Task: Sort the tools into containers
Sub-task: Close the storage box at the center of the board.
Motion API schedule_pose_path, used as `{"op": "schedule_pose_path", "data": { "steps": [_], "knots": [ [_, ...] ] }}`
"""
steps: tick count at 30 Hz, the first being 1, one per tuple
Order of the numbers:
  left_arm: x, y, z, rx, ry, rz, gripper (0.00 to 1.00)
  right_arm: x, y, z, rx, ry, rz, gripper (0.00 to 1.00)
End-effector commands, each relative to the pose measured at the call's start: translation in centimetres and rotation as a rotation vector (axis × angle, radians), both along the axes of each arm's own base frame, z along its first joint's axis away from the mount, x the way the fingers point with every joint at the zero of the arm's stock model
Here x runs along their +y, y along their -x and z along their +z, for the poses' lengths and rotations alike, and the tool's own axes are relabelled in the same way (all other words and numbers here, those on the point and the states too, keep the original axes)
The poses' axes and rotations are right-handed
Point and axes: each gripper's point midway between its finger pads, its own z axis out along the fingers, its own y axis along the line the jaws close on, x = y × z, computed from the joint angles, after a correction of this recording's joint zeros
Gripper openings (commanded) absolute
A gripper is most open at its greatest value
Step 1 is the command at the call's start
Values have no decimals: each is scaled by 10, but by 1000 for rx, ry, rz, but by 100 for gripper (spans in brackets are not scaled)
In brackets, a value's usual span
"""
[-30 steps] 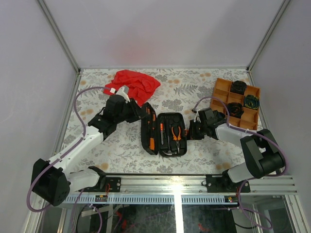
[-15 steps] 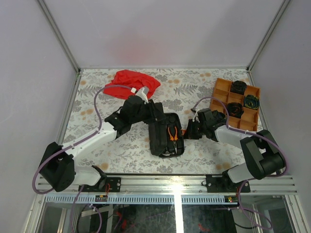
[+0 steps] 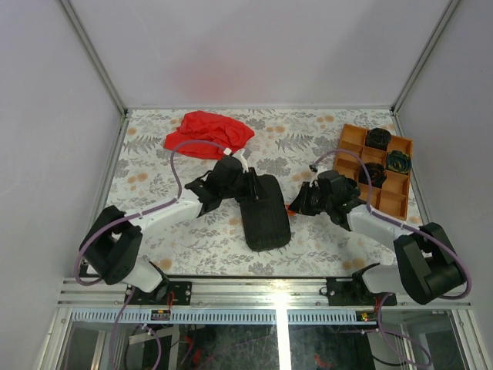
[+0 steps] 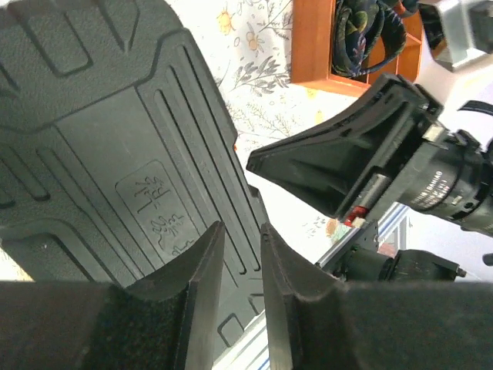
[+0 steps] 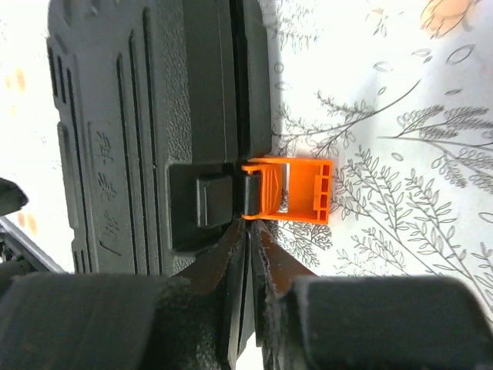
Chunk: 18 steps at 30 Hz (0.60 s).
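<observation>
The black ribbed case lies closed at the middle of the table, so the hand tools in it are hidden. My left gripper rests over its lid, jaws a narrow gap apart with nothing between them. My right gripper is at the case's right edge. Its fingers are pressed together, tips just below the orange latch, which sticks out unfastened from the case. The orange tray at the right holds three dark coiled bundles, one greenish.
A red cloth lies crumpled at the back left, behind the left arm. The orange tray stands close behind the right arm. White walls enclose the table on three sides, and a metal rail runs along its near edge.
The left gripper has swung the open lid over to the right, and the case is now closed. The right gripper has stayed beside the latch, shifting only slightly.
</observation>
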Motion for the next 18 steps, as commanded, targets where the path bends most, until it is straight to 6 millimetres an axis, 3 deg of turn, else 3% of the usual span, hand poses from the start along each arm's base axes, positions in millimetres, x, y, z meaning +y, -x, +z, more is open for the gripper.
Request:
{"op": "schedule_pose_path", "data": {
  "steps": [1, 4, 8, 14, 18],
  "knots": [
    [-13, -11, 40, -111, 35, -65, 25, -8, -20, 30, -132, 12, -88, 17],
    [-10, -15, 49, -153, -3, -67, 28, -28, -22, 33, -169, 95, -147, 24],
    [1, -20, 37, -153, -87, -38, 30, -44, -20, 31, -196, 183, -156, 30],
    [10, -16, -2, -84, -169, -31, 29, 4, 2, 54, -257, -31, 122, 30],
    [12, -14, -14, -64, -190, -28, 29, 1, 4, 41, -186, -20, 81, 22]
  ]
}}
